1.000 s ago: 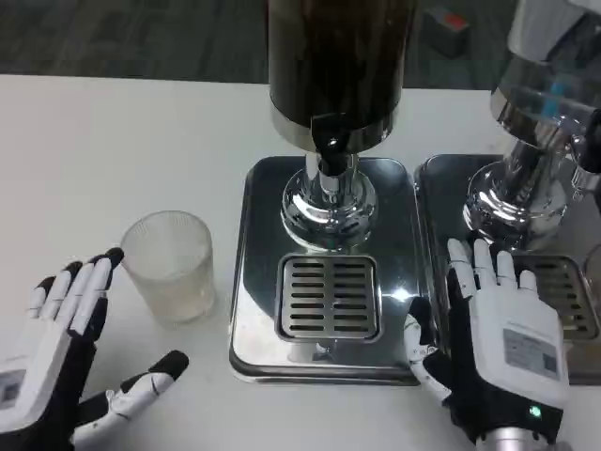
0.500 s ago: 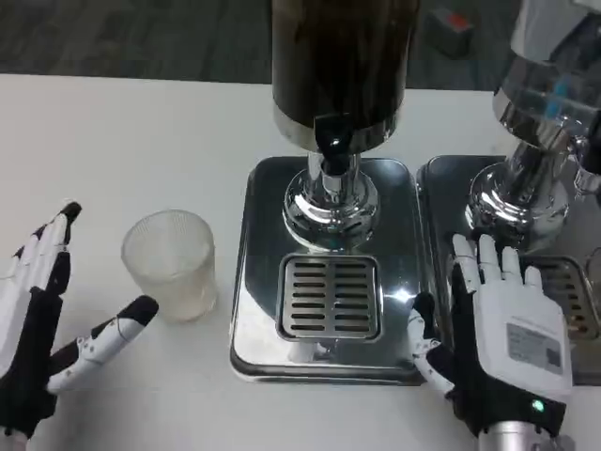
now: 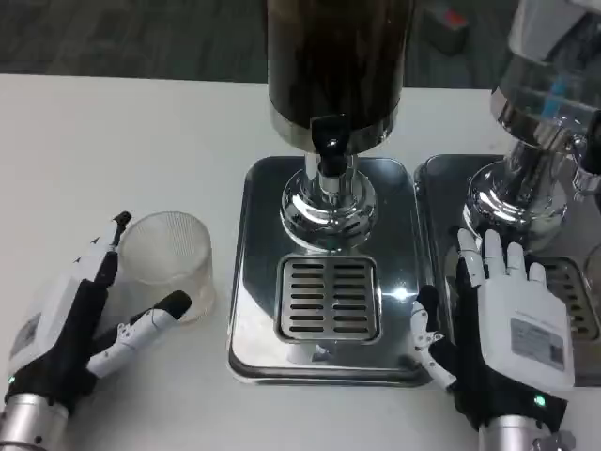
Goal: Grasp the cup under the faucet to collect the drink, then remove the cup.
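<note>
Nearest, left of the shiny steel drip tray (image 3: 254,310), the left hand (image 3: 80,324) lies on the white table (image 3: 122,150) with its fingers spread wide around the near side of the frosted clear plastic cup (image 3: 167,263); whether they touch its wall cannot be told. The cup stands upright and empty, just left of the tray, not under the faucet. Off the tray's right edge, the right hand (image 3: 502,324) rests flat, fingers apart and pointing away, holding nothing. On the tray lies a slotted grate (image 3: 329,298). Farther back on the tray rises the chrome-footed dispenser (image 3: 333,66) with dark liquid, its black faucet (image 3: 329,141) above the grate. A second steel dispenser (image 3: 540,122) stands right of the tray.
</note>
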`<state>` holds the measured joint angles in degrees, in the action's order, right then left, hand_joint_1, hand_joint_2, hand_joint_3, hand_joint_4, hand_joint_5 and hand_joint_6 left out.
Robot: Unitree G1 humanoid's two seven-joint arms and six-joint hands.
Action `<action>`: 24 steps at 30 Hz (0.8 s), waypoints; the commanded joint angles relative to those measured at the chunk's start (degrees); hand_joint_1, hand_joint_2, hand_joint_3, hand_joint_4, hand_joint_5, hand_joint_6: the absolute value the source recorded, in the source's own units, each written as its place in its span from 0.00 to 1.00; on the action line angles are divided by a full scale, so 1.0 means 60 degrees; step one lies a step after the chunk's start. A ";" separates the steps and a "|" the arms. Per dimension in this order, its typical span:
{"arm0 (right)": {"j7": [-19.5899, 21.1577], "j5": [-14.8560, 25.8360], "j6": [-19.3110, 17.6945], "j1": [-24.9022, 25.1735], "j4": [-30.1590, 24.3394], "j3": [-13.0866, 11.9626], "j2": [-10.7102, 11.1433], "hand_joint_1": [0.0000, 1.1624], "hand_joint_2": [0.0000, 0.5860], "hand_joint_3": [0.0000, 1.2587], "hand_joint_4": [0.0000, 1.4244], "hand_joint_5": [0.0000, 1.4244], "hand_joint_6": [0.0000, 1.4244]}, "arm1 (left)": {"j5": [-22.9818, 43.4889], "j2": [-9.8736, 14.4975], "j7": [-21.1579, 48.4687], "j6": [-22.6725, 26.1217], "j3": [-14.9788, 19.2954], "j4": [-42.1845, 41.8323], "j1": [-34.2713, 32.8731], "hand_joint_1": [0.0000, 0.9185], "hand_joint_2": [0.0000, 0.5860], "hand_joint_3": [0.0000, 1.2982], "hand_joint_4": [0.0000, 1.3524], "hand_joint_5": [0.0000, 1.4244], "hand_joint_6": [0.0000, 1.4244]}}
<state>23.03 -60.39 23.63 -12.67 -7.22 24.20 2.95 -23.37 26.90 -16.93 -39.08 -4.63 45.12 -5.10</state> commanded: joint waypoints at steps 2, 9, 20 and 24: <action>0.0022 0.0083 0.0049 0.0127 0.0025 -0.0103 -0.0020 0.31 0.90 0.08 0.00 0.00 0.00 | -0.0261 0.0014 -0.0087 -0.0064 -0.0303 0.0613 -0.0541 0.00 0.00 0.00 0.00 0.00 0.00; -0.0117 0.0098 0.0011 0.0252 0.0031 -0.0138 0.0042 0.31 0.90 0.09 0.00 0.00 0.00 | -0.0357 -0.0146 -0.0204 -0.0110 -0.0451 0.0960 -0.0811 0.06 0.00 0.00 0.00 0.00 0.00; -0.0159 0.0140 0.0048 0.0205 0.0018 -0.0155 -0.0020 0.31 0.90 0.10 0.00 0.00 0.01 | -0.0244 -0.0316 -0.0536 -0.0276 -0.0486 0.1520 -0.1116 0.12 0.01 0.00 0.00 0.02 0.00; -0.0118 0.0155 0.0078 0.0181 0.0018 -0.0177 -0.0074 0.31 0.90 0.11 0.00 0.00 0.02 | -0.0194 -0.0313 -0.0713 -0.0238 -0.0439 0.1803 -0.1257 0.13 0.00 0.00 0.00 0.03 0.00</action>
<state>22.16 -60.22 23.64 -11.44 -7.19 23.42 2.80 -25.02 25.22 -19.96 -40.10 -7.67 54.64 -11.96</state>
